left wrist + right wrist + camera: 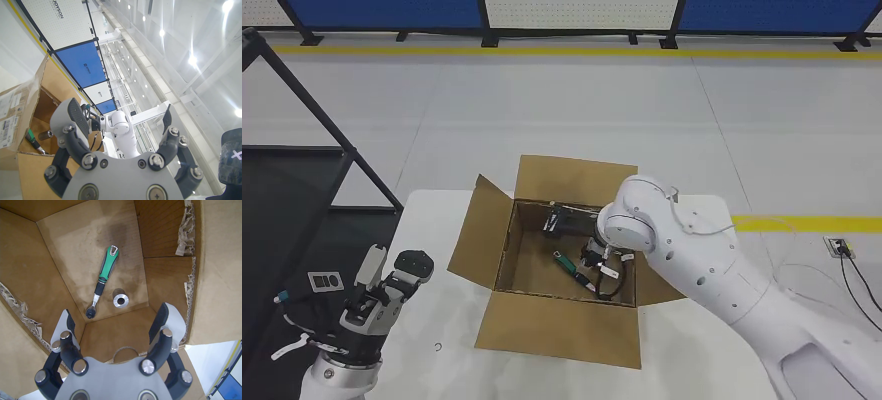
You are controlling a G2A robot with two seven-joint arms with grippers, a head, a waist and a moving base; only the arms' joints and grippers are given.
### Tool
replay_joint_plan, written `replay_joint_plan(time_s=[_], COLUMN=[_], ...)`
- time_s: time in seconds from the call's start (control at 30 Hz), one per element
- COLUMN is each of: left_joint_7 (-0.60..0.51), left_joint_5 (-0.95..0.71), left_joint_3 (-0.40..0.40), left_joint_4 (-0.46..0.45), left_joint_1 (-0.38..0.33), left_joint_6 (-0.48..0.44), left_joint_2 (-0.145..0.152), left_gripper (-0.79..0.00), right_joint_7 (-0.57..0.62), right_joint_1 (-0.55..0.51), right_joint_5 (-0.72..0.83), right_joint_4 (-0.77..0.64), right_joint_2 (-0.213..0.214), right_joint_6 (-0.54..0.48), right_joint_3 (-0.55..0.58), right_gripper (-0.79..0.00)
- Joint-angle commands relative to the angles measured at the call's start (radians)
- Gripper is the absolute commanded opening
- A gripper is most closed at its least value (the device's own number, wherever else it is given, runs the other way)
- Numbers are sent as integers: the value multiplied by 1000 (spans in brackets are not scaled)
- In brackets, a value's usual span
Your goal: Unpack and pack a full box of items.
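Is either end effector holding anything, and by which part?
Nothing held. The left end effector and right end effector are open, empty; the ratchet lies in the box.

Looks like a big industrial hall or robot test floor, definitely not somebody's home. You've got a pale polished floor with a yellow line running across it, blue and white partition panels on black frames, and a high ceiling with rows of round lights.
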Motion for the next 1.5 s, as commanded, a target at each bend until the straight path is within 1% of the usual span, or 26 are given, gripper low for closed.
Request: replay_joint_plan(time_s=[0.0,0.27,0.33,0.4,0.47,0.5,0.63,0.73,0.9,0.97,1.03,1.07,1.1,1.17,1.37,1.47], left_joint_7=[0,0,0,0,0,0,0,0,0,0,0,0,0,0,0,0], left_joint_5=[0,0,0,0,0,0,0,0,0,0,0,0,0,0,0,0], left_joint_3=[0,0,0,0,0,0,0,0,0,0,0,0,0,0,0,0], left_joint_4=[0,0,0,0,0,0,0,0,0,0,0,0,0,0,0,0], left_joint_1=[0,0,0,0,0,0,0,0,0,0,0,0,0,0,0,0], left_joint_6=[0,0,0,0,0,0,0,0,0,0,0,0,0,0,0,0], left_joint_2=[0,0,0,0,0,0,0,0,0,0,0,0,0,0,0,0], left_gripper=[0,0,0,0,0,0,0,0,0,0,0,0,0,0,0,0], right_joint_7=[-22,-57,-74,-95,-117,-127,-149,-154,-167,-178,-187,-190,-190,-192,-199,-204], right_joint_1=[-11,-5,-2,0,2,3,6,9,15,17,19,20,21,24,30,33], right_joint_5=[-2,-11,-18,-25,-30,-36,-42,-42,-36,-35,-37,-38,-39,-40,-47,-49], right_joint_4=[23,172,208,240,271,287,343,385,454,479,503,513,525,544,599,626], right_joint_2=[-3,-41,-53,-66,-78,-84,-110,-129,-158,-168,-179,-184,-189,-199,-228,-241], right_joint_6=[-26,-111,-117,-113,-121,-117,-125,-132,-150,-157,-160,-163,-164,-164,-163,-164], right_joint_3=[-4,-38,-46,-53,-59,-62,-74,-81,-87,-88,-90,-91,-92,-93,-97,-97], right_gripper=[0,0,0,-49,-31,-34,-105,-105,-166,-219,-249,-286,-345,-397,-409,-400])
